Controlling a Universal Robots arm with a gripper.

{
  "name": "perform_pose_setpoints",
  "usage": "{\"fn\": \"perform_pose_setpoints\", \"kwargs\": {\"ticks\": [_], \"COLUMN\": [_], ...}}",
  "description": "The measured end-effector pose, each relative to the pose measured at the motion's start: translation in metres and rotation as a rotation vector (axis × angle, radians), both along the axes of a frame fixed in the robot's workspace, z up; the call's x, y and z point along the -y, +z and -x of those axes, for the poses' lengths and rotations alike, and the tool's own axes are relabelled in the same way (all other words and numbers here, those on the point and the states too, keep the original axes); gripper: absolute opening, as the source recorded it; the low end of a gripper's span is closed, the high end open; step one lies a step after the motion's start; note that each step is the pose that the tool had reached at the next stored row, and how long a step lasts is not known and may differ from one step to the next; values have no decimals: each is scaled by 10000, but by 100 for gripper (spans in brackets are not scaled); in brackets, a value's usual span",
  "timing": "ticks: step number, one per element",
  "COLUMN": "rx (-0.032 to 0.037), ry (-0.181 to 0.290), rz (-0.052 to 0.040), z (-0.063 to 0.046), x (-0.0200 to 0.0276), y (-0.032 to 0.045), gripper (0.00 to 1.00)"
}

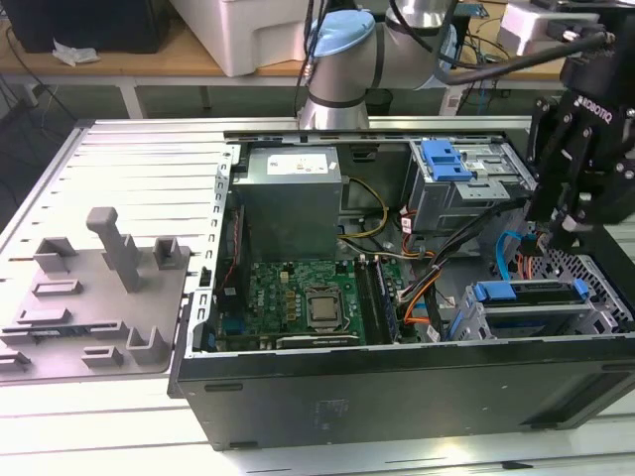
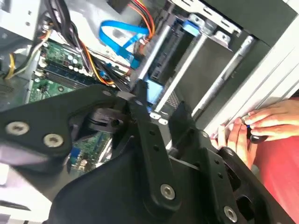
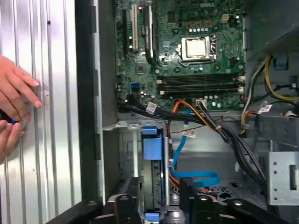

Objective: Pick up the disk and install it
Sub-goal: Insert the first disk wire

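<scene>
1. Grey slatted counter [image 1: 119, 149] carries an open computer case [image 1: 397, 387]. The disk [image 1: 526, 293] stands in a rack [image 1: 595, 315] at the case's near corner, on the exterior view's right.
2. The claw [image 1: 566, 230] might snag the blue cable [image 1: 508, 256] just beside it, or scrape the rack.
3. A person's hand [image 3: 14, 107] rests on the counter near the case and could get bumped.
4. The arm [image 1: 342, 59] reaches over from the counter's far edge. The claw points down, open, holding nothing, with its fingers [image 3: 125, 207] above the disk.

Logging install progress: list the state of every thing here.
gripper: open, above the disk.
disk: lying in its drive cage, ungripped.
computer case: side open.
processor: bare, no cooler.
hand: on the table beside the case.
</scene>
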State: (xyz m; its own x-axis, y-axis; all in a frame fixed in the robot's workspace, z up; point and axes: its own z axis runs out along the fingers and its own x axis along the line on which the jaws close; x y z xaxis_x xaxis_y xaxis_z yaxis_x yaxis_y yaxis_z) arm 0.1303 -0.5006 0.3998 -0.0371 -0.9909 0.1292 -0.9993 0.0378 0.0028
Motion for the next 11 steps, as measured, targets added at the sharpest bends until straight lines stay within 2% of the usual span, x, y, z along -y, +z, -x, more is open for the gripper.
{"fn": "perform_pose_setpoints", "kwargs": {"ticks": [3, 4, 6, 11], "rx": [-19, -48, -85, -145], "ry": [1, 0, -1, 1], "rz": [32, 51, 65, 73], "z": [-102, -197, -311, -493], "x": [-210, -305, -381, -504], "y": [-15, -29, -40, -70], "gripper": [23, 23, 23, 23]}}
